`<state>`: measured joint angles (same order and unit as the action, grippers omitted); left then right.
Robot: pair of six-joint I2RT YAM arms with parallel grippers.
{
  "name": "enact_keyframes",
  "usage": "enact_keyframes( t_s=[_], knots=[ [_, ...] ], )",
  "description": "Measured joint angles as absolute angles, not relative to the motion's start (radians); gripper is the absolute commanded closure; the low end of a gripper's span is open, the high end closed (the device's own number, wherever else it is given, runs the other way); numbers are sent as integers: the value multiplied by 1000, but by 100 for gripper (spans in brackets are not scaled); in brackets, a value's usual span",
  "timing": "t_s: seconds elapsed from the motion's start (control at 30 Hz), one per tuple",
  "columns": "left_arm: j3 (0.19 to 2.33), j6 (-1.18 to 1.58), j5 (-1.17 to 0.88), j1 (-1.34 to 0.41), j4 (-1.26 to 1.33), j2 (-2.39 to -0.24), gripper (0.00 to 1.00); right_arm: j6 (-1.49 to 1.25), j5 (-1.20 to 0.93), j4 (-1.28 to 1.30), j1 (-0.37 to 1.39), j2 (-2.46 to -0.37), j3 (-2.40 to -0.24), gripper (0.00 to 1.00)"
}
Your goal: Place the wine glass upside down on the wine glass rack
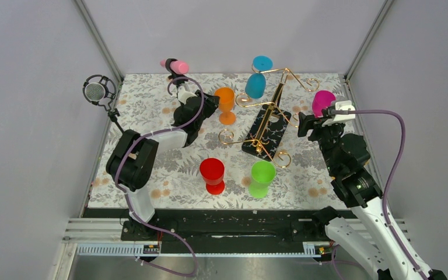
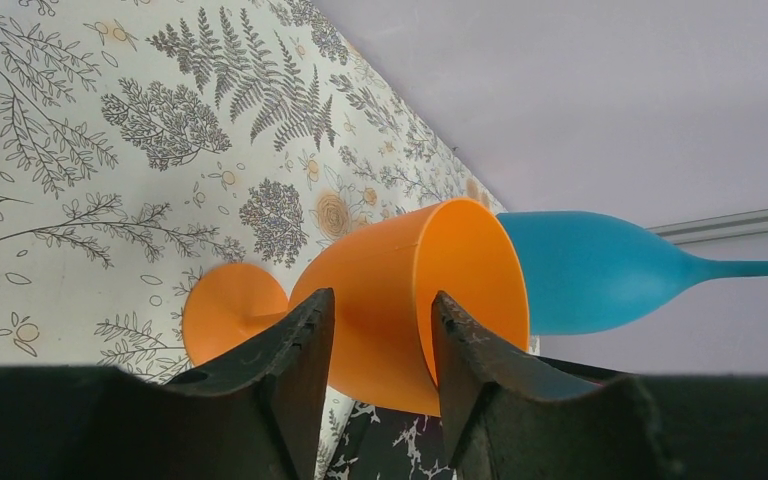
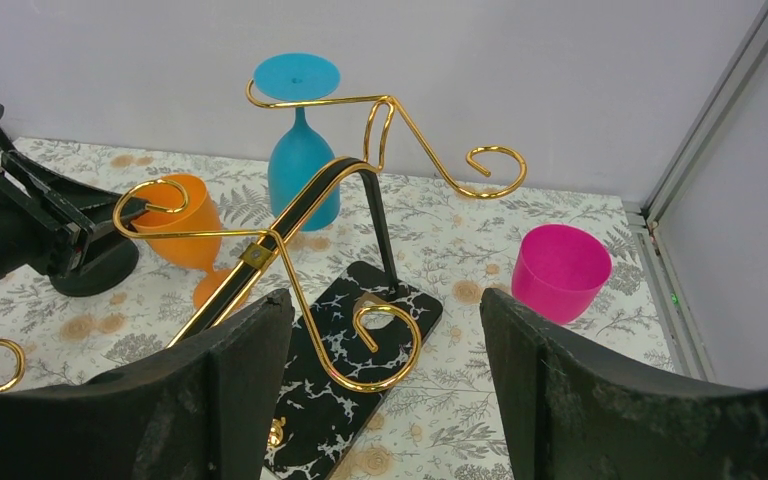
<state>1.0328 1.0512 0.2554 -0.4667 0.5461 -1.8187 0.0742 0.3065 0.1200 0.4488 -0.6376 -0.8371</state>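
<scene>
Presently hovering the spread left end effector beside the orange wine glass, pre-grasp, next needing closing on its bowl, lifting, inverting onto the wine glass rack.

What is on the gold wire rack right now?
One blue wine glass hangs upside down from a far arm of the rack, its foot resting on the wire. The other curled arms look bare. The foot covers how the stem sits in the wire.
</scene>
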Motion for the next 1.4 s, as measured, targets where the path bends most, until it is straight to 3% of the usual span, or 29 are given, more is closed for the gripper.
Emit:
enact_keyframes(
  t_s=[0.43, 0.77, 1.4],
  knots=[
    [990, 1060, 239, -447, 519, -1768, 72, 74, 307, 120, 449, -624, -837, 23],
    [990, 1039, 236, -446, 435, -1769, 100, 74, 307, 119, 449, -625, -836, 23],
    [984, 1019, 236, -446, 382, -1769, 100, 74, 307, 117, 449, -627, -830, 23]
  ],
)
